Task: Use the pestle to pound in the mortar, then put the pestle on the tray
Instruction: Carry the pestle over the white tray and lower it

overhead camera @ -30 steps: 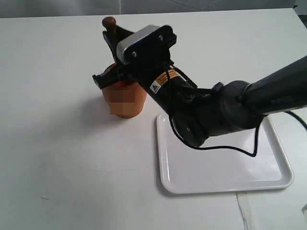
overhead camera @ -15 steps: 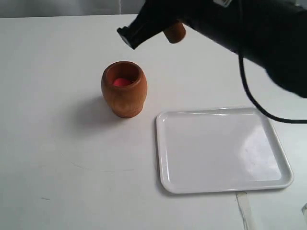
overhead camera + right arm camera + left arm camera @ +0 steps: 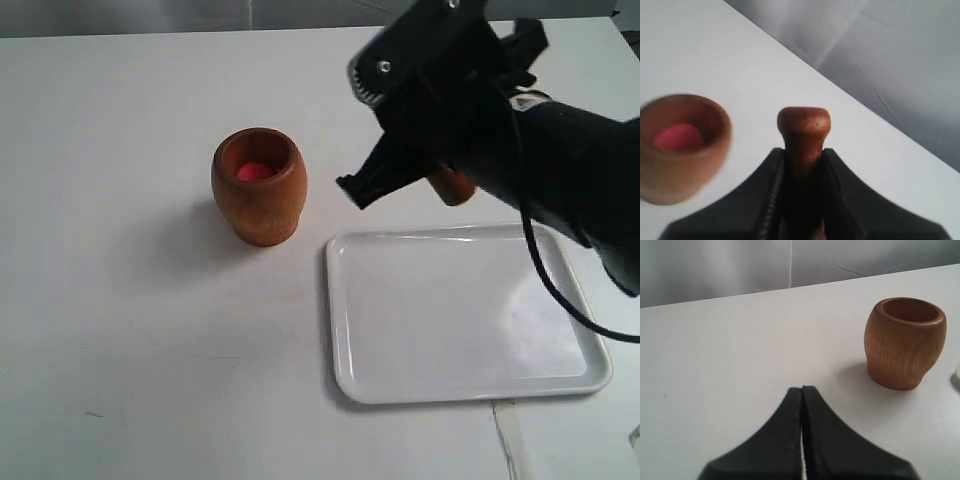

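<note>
**One pestle clamped in the right gripper, out of the mortar, up by the tray's far rim**

Pestle (image 3: pixel 803 132): right gripper (image 3: pixel 803 157) is clenched on its shaft, one finger on each side, with the knob sticking out past the fingertips. In the exterior view only a brown end (image 3: pixel 452 187) shows under the black arm. It sits near the tray's far edge and well apart from the mortar. It's held up clear of the surface, but can't tell its exact height off it.

Mortar (image 3: pixel 258 198): upright on the table (image 3: pixel 120 330), mouth open, a red-pink object visible at the bottom.

Tray (image 3: pixel 450 320): flat on the table, floor showing bare glossy white from rim to rim.

Room: a strip of bare table separates the mortar from the tray's left rim, so they don't touch. Wide bare table lies left of and in front of the mortar. The right arm hangs over the tray's far right corner.

Left gripper (image 3: pixel 802 390): fingers pressed together with nothing between them. It sits well above the table, with the mortar (image 3: pixel 905 342) ahead and off to one side.

Count: 1 mortar, 1 pestle, 1 red-pink object, 1 tray, 2 grippers.
</note>
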Available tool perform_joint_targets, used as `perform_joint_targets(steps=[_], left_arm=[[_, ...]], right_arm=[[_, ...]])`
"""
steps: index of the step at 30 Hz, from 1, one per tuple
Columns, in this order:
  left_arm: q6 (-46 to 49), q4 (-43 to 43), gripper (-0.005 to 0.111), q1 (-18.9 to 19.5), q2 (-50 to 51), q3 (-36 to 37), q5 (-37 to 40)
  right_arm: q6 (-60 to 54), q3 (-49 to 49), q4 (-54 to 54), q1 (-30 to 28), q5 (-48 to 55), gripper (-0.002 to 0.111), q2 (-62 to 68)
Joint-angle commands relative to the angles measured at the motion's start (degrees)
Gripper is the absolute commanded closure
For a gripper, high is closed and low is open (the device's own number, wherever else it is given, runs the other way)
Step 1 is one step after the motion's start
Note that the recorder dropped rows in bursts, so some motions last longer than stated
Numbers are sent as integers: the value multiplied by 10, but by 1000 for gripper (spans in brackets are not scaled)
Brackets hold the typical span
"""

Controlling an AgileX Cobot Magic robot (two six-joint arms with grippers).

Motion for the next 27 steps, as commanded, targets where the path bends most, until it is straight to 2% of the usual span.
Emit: perform_joint_targets(steps=[1,3,7,9,12,17,25,27], left_arm=[[-5,-4,107,-4,-1,0,-2],[-5,-4,107,-4,-1,0,-2],[-5,-4,107,-4,-1,0,-2],[-5,-4,107,-4,-1,0,-2],[-5,-4,107,-4,-1,0,-2],[-5,-4,107,-4,-1,0,-2],[-5,-4,107,-4,-1,0,-2],[-5,-4,107,-4,-1,0,-2]], right_arm=[[-220,21,253,0,-113,108,-1],[-324,26,317,0,-85,108,-1],[-324,44,317,0,-39,108,6],[-324,47,317,0,-23,108,38],[-317,47,317,0,59,108,125],[-317,47,317,0,85,108,231],[-317,47,317,0,49,108,240],[-317,47,317,0,48,102,240]])
